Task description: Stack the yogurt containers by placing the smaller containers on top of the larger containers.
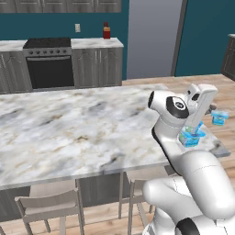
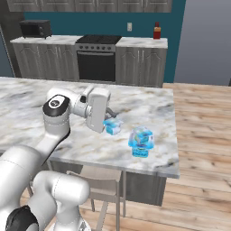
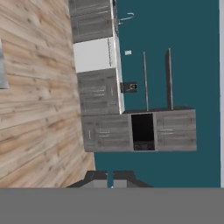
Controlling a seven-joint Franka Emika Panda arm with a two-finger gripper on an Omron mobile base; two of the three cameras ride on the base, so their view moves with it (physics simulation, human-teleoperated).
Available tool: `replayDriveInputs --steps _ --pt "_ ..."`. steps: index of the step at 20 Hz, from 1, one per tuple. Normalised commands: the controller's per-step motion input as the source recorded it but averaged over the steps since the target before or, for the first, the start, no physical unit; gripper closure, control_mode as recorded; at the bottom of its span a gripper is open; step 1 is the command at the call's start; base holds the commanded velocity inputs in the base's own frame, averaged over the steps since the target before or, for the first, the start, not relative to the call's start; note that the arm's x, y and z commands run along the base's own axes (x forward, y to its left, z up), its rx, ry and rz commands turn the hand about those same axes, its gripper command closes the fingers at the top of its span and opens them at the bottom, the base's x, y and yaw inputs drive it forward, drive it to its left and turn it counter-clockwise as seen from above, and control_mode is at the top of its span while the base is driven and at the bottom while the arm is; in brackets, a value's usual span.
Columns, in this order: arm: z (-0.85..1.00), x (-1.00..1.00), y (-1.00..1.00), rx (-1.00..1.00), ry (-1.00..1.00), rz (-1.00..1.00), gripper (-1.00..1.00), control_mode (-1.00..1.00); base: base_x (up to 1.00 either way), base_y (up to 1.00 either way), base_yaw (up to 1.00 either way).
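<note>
While the larger tub (image 2: 140,141), blue with a greenish side patch, stands upright on the marble island (image 2: 149,108) near its right-hand front corner, the smaller cup (image 2: 113,126) is held in the air above the same slab just beside it, on the side toward the arm, apart from it and not stacked. In the left base view the arm's white link crosses in front: the tub (image 1: 192,137) shows partly hidden behind it, and the cup (image 1: 220,118) lies past the tub toward the island's far right edge. The gripper (image 2: 109,111) hangs close above and behind the cup; its fingertips (image 3: 110,178), seen in the hand view, are nearly closed with a narrow gap, holding the cup by its thin edge. That view looks sideways across the wood floor (image 3: 39,109) at grey cabinets (image 3: 131,131) against a teal wall. Beyond the island, a range (image 2: 97,57) stands in the back counter, with a red bottle (image 2: 157,31) to its right.
</note>
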Motion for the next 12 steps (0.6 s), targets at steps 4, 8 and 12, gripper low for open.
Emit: replayDriveInputs --steps 4,8,12 --pt "-0.03 0.03 0.00 0.00 0.00 0.00 1.00 -1.00 0.00 0.00 0.00" --pt "-0.03 0.07 0.00 0.00 0.00 0.00 1.00 -1.00 0.00 0.00 0.00" --pt "-0.04 0.04 0.00 0.00 0.00 0.00 1.00 -1.00 0.00 0.00 0.00"
